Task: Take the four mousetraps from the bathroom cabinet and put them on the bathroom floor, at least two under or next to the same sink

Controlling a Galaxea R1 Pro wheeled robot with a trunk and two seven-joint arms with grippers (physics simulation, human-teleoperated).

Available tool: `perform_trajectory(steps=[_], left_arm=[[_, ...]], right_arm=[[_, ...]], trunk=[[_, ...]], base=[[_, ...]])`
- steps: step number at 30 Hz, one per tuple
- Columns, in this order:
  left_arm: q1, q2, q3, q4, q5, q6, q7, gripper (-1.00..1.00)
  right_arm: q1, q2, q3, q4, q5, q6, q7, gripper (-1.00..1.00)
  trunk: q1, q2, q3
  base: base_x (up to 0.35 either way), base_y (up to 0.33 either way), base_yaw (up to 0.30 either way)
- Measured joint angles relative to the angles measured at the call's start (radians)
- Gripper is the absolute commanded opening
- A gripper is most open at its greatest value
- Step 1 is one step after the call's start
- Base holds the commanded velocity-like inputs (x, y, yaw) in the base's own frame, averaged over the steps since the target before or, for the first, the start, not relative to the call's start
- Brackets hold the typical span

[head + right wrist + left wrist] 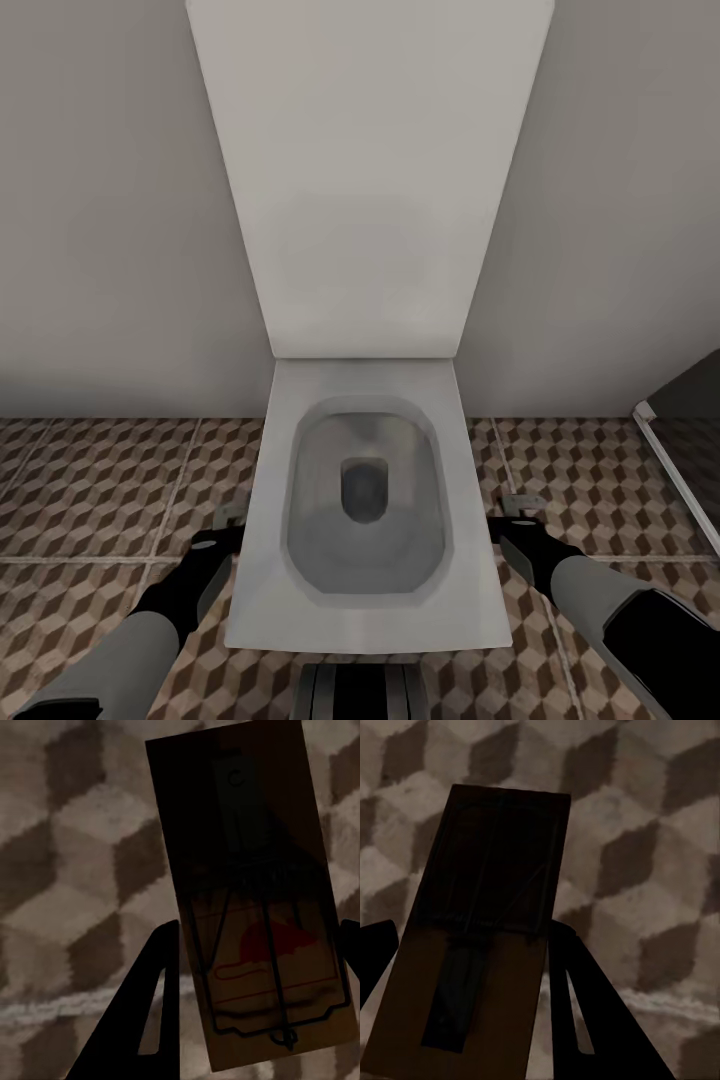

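Facing a white toilet (365, 500) against the wall, arms lowered on either side of the bowl over the bathroom floor (90, 480) — likely a carrying pose, each trap kept low and clear of the porcelain. Left claw (228, 530) clamped on a mousetrap (472, 945); right claw (520, 515) clamped on another mousetrap (259, 907). Both traps held flat between the fingers, above the cube-patterned tiles, not yet set down. Dark brown wooden slabs — thin wire spring and bar, a red mouse print on the right one.

2 dark brown mousetraps, one (472, 945) in each tool, other (262, 907), above cube-patterned floor (100, 480).
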Motion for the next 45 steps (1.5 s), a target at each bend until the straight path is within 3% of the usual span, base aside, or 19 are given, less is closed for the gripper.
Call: perform_trajectory(steps=[18,30,45], left_arm=[[0.0,0.032,0.0,0.092,0.006,-0.006,0.0,-1.0],[0.0,0.035,0.0,0.1,0.013,-0.049,0.0,-1.0],[0.0,0.035,0.0,0.104,0.015,-0.054,0.0,-1.0]], right_arm=[[0.0,0.005,0.0,0.035,-0.002,-0.052,0.042,-1.0],[-0.001,0.008,0.0,0.038,-0.002,-0.049,0.044,-1.0],[0.0,0.009,-0.001,0.071,-0.003,-0.054,0.061,-1.0]], trunk=[[0.0,0.0,0.0],[0.0,0.0,0.0],[0.0,0.0,0.0]], base=[[0.0,0.0,0.0],[0.0,0.0,0.0],[0.0,0.0,0.0]])
